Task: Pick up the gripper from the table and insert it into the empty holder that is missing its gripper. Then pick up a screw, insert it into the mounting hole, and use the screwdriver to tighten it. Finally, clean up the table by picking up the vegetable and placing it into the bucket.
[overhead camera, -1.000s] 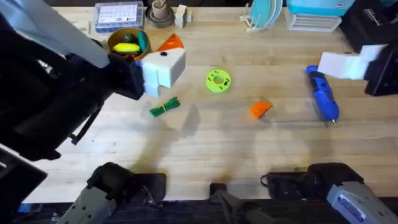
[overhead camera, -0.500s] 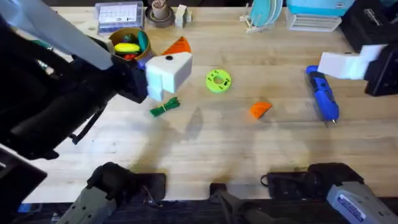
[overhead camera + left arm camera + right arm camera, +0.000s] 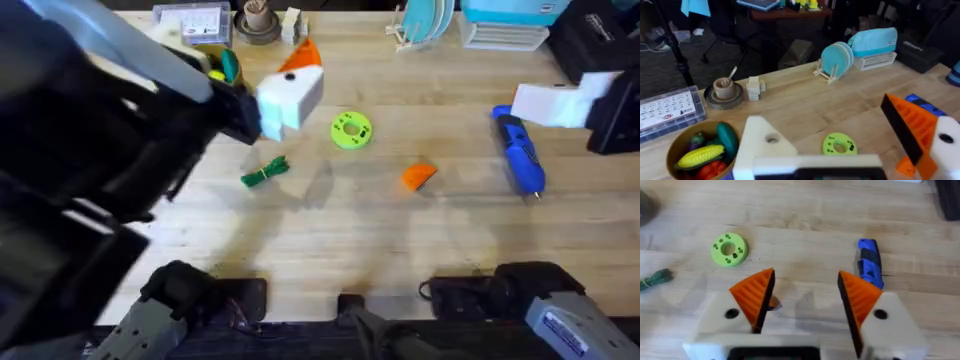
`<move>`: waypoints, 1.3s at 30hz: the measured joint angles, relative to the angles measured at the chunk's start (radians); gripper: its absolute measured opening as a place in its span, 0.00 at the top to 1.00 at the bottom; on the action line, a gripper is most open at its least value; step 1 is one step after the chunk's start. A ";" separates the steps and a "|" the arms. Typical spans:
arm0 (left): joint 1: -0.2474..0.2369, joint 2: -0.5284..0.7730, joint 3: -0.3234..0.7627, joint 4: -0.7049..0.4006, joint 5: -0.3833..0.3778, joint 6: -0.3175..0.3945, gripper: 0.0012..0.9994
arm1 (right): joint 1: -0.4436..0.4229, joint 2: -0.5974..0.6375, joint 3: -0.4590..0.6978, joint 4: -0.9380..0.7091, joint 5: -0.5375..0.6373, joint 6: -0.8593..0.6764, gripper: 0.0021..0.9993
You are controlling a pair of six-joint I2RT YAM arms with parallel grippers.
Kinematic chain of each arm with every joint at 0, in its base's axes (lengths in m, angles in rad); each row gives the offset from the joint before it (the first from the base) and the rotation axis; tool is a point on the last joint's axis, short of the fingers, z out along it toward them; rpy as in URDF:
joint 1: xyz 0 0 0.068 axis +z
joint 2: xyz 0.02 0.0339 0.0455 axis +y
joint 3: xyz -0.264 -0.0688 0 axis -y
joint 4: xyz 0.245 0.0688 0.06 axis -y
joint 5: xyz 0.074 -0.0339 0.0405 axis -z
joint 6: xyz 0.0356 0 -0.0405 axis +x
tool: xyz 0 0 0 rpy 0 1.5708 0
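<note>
On the wooden table (image 3: 330, 240), the loose orange gripper (image 3: 419, 176) lies right of centre, clear of both arms. The blue screwdriver (image 3: 520, 152) lies further right, bit end toward the near edge. The green vegetable (image 3: 265, 173) lies left of centre, with the lime-green disc (image 3: 350, 130) between it and the gripper, nearer the far edge. The bucket (image 3: 222, 66) stands at the far left, partly hidden by the left arm; the left wrist view shows toy food inside it.

The left gripper (image 3: 290, 90) hangs raised just beside the bucket. It carries 1 orange tip (image 3: 910, 127); its other finger is a bare white holder (image 3: 765, 150) with the mounting hole (image 3: 772, 139) visible in its face. The 2 fingers stand spread apart, holding nothing.

The right gripper (image 3: 805, 302) has 2 orange tips spread apart, empty, above bare table, with the screwdriver just beyond. Its white body shows at the right edge overhead.
</note>
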 joint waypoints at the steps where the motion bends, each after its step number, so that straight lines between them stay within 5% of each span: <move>1: 0.000 0.000 -0.047 0.059 0.004 0.000 0.01 | 0.000 0.000 0.000 0.000 0.000 0.000 0.18; 6: 0.000 -0.040 -0.290 0.330 0.035 -0.001 0.01 | 0.000 0.000 0.000 0.000 0.000 0.000 0.18; 10: 0.000 -0.155 -0.424 0.392 0.047 -0.001 0.01 | 0.000 0.000 0.000 0.000 0.000 0.000 0.18; 18: 0.000 -0.466 -0.613 0.387 0.048 0.000 0.01 | 0.000 0.000 0.000 0.000 0.000 0.000 0.18; 22: 0.000 -0.577 -0.642 0.267 0.047 0.000 0.01 | 0.000 0.000 0.000 0.000 0.000 0.000 0.18; 33: 0.000 -0.604 -0.642 0.098 0.018 0.000 0.01 | 0.000 0.000 0.000 0.000 0.000 0.000 0.18; 39: -0.010 -0.603 -0.642 0.096 0.006 0.000 0.01 | 0.000 0.000 0.000 0.000 0.000 0.000 0.18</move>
